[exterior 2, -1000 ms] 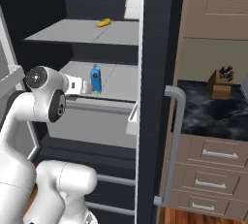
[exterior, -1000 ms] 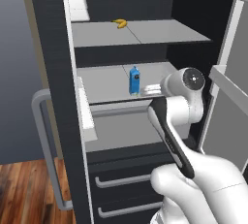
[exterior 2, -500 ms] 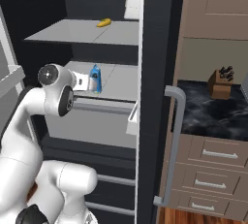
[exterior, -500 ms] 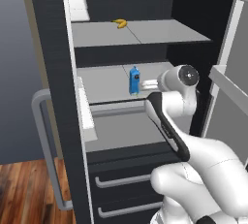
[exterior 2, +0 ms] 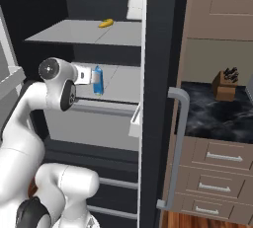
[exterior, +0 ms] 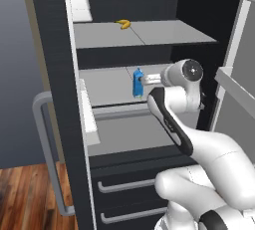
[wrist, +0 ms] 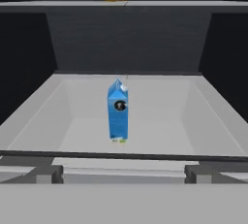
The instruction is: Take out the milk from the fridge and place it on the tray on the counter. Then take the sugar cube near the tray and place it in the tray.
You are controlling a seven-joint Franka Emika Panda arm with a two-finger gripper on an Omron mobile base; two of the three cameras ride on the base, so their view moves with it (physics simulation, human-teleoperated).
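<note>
A matt, paper-like finish is shown by the small bright-blue gabled milk carton [wrist: 118, 113], with a dark round mark printed on its front. The grey fridge shelves [exterior: 119, 87] are rendered smooth and dull. A brushed, satin metal look is given by the grey tubular fridge handle [exterior 2: 177, 143]. The black fridge frame [exterior: 55, 74] is seen as flat and matt. The black veined table top [exterior 2: 217, 116] appears polished like marble. Plank-grained, slightly glossy wood is seen on the reddish-brown floor [exterior: 25, 194]. The white arm shell [exterior: 214, 149] looks like smooth, glossy plastic.
</note>
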